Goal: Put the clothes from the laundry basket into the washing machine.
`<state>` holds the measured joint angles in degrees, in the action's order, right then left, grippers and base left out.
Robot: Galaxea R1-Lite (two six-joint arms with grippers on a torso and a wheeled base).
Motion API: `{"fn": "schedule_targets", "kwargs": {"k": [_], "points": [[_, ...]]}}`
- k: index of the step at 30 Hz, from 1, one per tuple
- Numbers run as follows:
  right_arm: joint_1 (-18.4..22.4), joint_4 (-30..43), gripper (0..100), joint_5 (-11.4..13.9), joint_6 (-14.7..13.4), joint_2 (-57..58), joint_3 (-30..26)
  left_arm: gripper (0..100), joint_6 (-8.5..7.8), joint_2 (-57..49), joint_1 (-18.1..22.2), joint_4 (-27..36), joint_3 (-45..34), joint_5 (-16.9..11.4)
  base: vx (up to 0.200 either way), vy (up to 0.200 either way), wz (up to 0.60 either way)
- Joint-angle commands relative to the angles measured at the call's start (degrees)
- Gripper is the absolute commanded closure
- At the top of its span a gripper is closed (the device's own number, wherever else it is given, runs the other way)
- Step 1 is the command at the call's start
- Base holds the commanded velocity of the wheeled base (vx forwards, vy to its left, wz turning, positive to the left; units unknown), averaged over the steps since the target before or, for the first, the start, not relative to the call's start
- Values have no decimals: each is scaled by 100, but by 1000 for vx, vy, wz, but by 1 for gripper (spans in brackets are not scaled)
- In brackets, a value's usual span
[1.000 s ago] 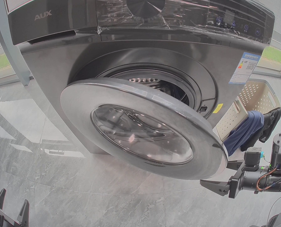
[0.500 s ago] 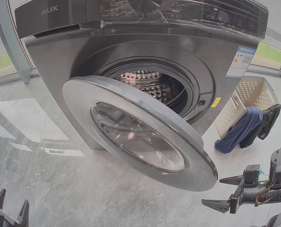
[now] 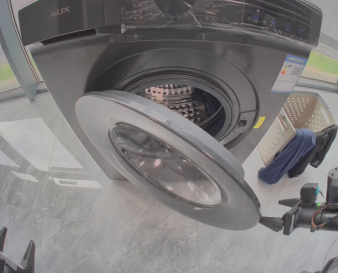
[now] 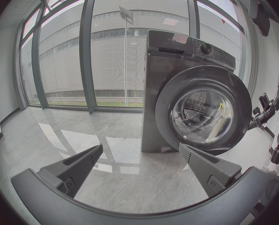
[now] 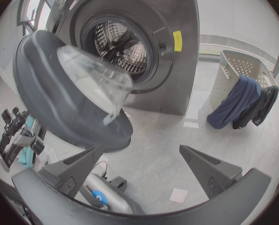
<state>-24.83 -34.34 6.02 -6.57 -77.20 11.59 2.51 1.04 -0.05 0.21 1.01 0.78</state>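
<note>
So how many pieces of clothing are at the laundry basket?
2. A blue garment hangs down over the rim of the laundry basket; a black garment is draped over the rim right beside it. More may lie hidden inside the basket.

Left end effector spread; right likewise

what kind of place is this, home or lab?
Likely a lab or demo hall, not a home: washing machine with plastic film on its panel, laundry basket beside it, and full-height windows.

Glossy grey marble floor; tall windows behind.
</note>
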Motion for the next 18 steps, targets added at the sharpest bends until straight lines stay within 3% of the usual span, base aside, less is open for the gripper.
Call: {"fn": "schedule_targets", "kwargs": {"k": [1, 8, 14, 18], "points": [[233, -11, 0, 13, 7, -577, 704, 0, -5, -68, -4, -3, -84, 1, 0, 0, 0], [101, -29, 0, 31, 15, -1007, 1056, 0, 4, -68, -4, 6, -84, 1, -57, 0, 0], [-619, -38, 0, 22, -37, -770, 818, 0, 4, -68, -4, -3, -84, 1, 0, 0, 0], [-725, -38, 0, 4, -55, -629, 801, 0, 4, -68, -4, -3, -84, 1, 0, 0, 0]]}}
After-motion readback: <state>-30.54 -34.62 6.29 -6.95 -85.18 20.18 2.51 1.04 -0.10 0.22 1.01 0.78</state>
